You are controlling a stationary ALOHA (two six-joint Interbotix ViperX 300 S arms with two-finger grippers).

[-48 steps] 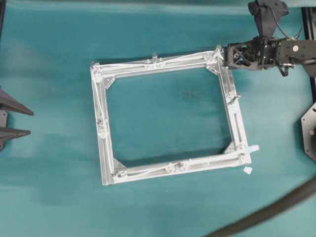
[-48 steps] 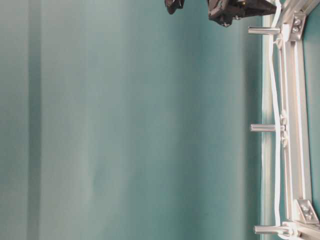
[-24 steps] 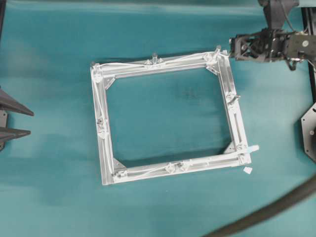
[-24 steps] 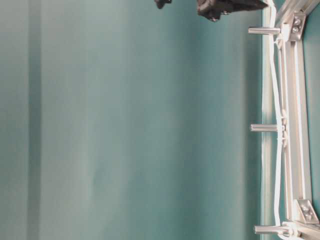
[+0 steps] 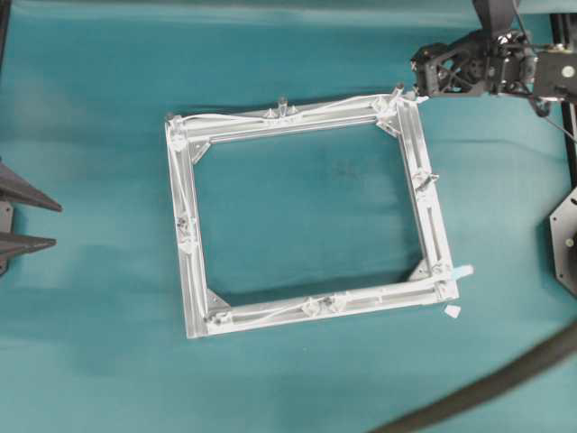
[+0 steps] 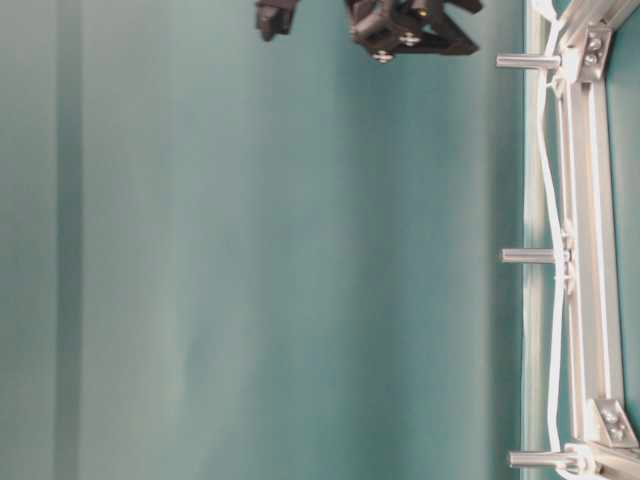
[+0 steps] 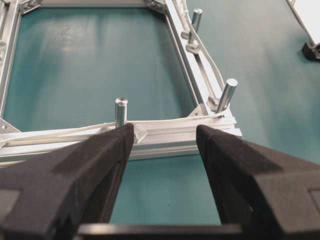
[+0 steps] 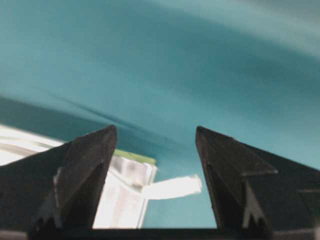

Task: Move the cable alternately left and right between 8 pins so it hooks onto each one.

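Fingers spread wide on my right gripper point(image 5: 416, 74), nothing between them, hanging just off the far right corner of the square silver aluminium-rail frame point(image 5: 191, 271) in the overhead view. Through my right wrist camera the two black fingertips point(image 8: 95, 150) frame blurred teal cloth, a bright patch of frame and a short white stub sticking out from it. From table level that gripper point(image 6: 330, 22) floats clear above the surface, apart from the rail.

My left gripper point(image 7: 165, 135) is spread just as wide and holds nothing; its dark fingers point(image 7: 80, 175) sit high in front of the near rail. In the overhead view only its two pointed tips point(image 5: 27, 221) show at the left edge, well apart from the frame.

Out on the frame, the thin white cable point(image 6: 545, 180) runs along the rails, bending to one side and the other of the small silvery upright pins point(image 7: 121, 111). Its end point(image 5: 462, 271) pokes past the near right corner, with a small white scrap point(image 5: 452, 311) on the teal tablecloth point(image 5: 306, 54) just beside it. Further out, a thick dark grey hose point(image 5: 505, 379) curves across the bottom right.
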